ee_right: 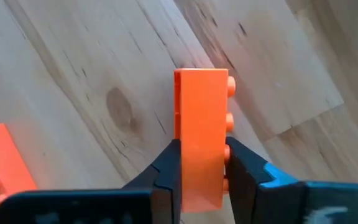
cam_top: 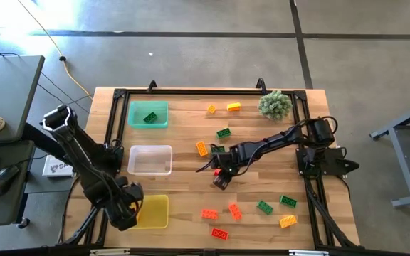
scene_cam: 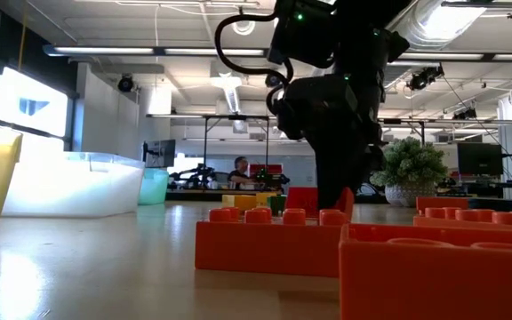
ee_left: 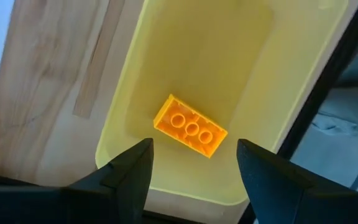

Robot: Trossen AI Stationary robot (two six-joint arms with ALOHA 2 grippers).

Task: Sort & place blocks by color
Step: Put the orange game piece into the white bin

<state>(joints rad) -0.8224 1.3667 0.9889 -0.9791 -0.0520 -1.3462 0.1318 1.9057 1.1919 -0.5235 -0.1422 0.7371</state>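
My right gripper point(ee_right: 201, 168) is shut on a red block point(ee_right: 201, 112) over the middle of the table point(cam_top: 191, 188); in the high view the gripper point(cam_top: 221, 181) hides part of the block. My left gripper point(ee_left: 194, 168) hangs open above the yellow tray point(ee_left: 123, 124), at the table's near left point(cam_top: 123, 213). An orange-yellow block point(ee_left: 190, 126) lies flat on the tray's floor, studs down, and the fingers touch nothing. A green block point(cam_top: 150, 117) lies in the green tray point(cam_top: 135, 122). My right gripper pinches the red block between its two fingers, one on the studded face point(ee_right: 224, 149) and one on the opposite face. The fingers come from above, slanting down, and lie along the block's length. The block is turned on its side, studs facing sideways. Whether it is clear of the table I cannot tell.
A clear tray point(cam_top: 150, 160) stands between the green and yellow trays. Loose blocks lie around my right gripper: green point(cam_top: 223, 132), orange point(cam_top: 202, 148), several red ones near the front point(cam_top: 235, 210), green point(cam_top: 264, 207) and yellow point(cam_top: 287, 221). A spiky plant point(cam_top: 274, 104) stands at the far right.
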